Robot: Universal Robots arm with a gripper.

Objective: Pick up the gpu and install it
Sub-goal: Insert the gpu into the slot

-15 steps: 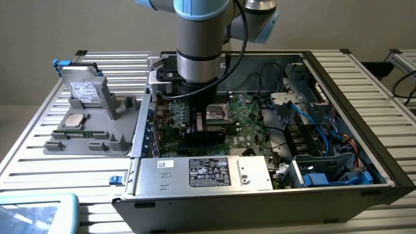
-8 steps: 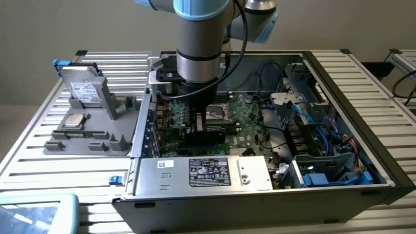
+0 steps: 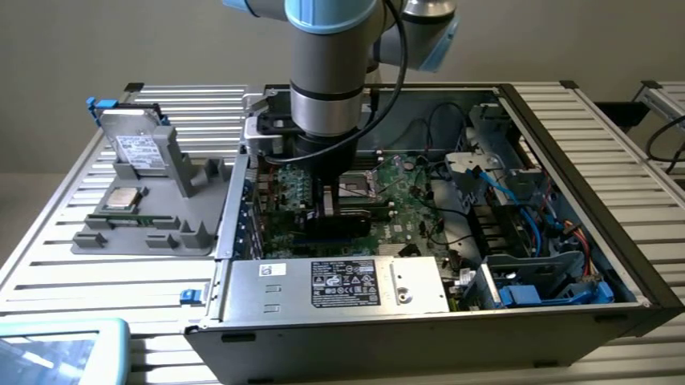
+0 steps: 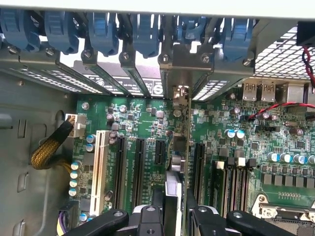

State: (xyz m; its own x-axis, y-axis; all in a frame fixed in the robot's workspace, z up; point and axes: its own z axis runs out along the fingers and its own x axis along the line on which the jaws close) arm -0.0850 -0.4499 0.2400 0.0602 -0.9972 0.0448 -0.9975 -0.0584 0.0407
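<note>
We see a plain beige wall (image 3: 128,40) behind a work table (image 3: 599,128) of ribbed aluminium slats (pale, evenly lit, without strong shadows). A second slatted table (image 3: 666,96) stands at the exterior view's right. A light blue frame's corner (image 3: 64,349) sits at the near edge.

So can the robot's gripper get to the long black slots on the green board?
Probably yes. The gripper, holding the card upright, hangs right above the slots, and the wires sit off to the side.
</note>
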